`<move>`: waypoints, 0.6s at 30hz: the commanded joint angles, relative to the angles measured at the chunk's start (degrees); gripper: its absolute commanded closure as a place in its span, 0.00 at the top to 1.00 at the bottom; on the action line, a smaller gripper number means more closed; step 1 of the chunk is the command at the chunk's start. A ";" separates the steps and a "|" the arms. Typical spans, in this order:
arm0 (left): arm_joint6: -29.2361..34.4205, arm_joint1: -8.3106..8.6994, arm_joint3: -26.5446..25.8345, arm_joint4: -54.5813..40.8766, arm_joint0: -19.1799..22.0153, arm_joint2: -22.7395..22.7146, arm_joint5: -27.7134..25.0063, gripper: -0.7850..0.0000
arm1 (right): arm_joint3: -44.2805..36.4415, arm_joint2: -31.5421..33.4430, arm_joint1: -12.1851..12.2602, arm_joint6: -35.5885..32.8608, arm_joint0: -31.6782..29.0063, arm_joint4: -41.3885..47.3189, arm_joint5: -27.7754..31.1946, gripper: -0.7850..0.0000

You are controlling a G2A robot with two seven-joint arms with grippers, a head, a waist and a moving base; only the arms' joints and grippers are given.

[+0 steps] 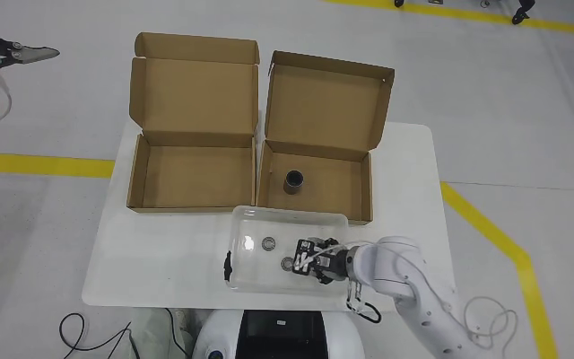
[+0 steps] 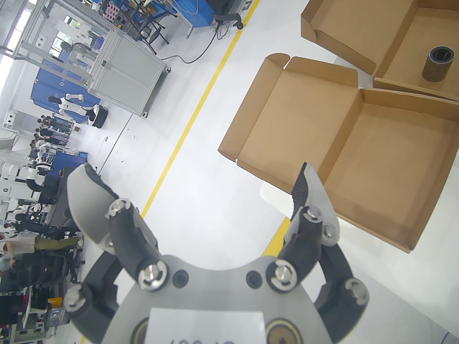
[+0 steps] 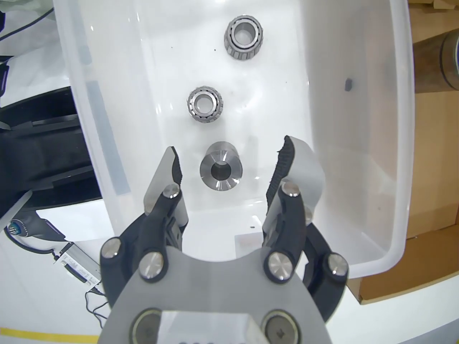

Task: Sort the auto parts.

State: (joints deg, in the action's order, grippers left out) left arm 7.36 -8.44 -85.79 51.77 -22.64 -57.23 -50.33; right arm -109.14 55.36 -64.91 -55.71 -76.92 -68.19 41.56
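Right gripper (image 3: 229, 161) hangs spread wide inside the clear bin (image 3: 398, 144), one finger on each side of a steel sleeve (image 3: 221, 171), touching nothing. Two bearings (image 3: 204, 103) lie farther along the bin floor, and a dark tube (image 1: 293, 181) stands in one box (image 1: 341, 193).

My worry is the sleeve. It looks polished and tapered, so a squeeze off its middle could squirt it out towards the near bearing. I can't judge from the wrist view how high the fingertips sit above the floor, so coming down too far could jam them or shove the light bin.

My left gripper (image 2: 195, 180) is splayed and holds nothing, off beside the table.
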 commanded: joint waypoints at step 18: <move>0.00 0.00 0.00 0.00 0.00 0.00 0.00 1.00 | 5.56 -4.87 -0.24 -5.14 4.32 1.26 -2.93 0.59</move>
State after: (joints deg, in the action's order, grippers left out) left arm 7.36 -8.44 -85.79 51.77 -22.64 -57.23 -50.33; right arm -103.78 50.72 -65.12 -60.62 -72.84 -67.11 38.70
